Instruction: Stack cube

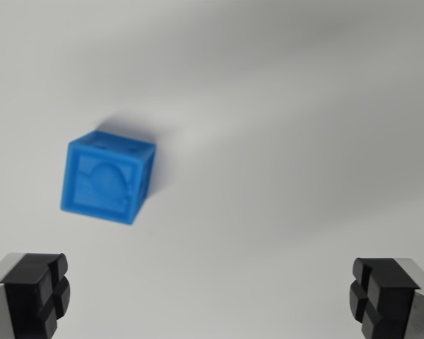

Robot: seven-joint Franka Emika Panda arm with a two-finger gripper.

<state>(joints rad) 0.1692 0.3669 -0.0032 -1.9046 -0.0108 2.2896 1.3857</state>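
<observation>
View from a camera on the robot's wrist, looking down at a plain white surface [290, 106]. The picture is slightly blurred. At the bottom corners sit the two black fingertips [39, 293] of the pincer [212, 296], one at the wrist view's left and one at its right, set wide apart with nothing between them. A single blue cube [107, 180] rests on the surface ahead of the pincer and off toward its left fingertip, well clear of both tips and not lined up with the gap between them. The cube is turned at a slight angle, and its upper face carries a raised, rounded moulded pattern. A soft shadow falls behind it. No second cube shows anywhere in this view, so the one to stack on, or to be stacked, cannot be placed. Judged from this, the task looks barely begun: nothing is gripped and nothing is stacked. Still left are centring the pincer over a cube, grasping it, lifting it and setting it on its partner
</observation>
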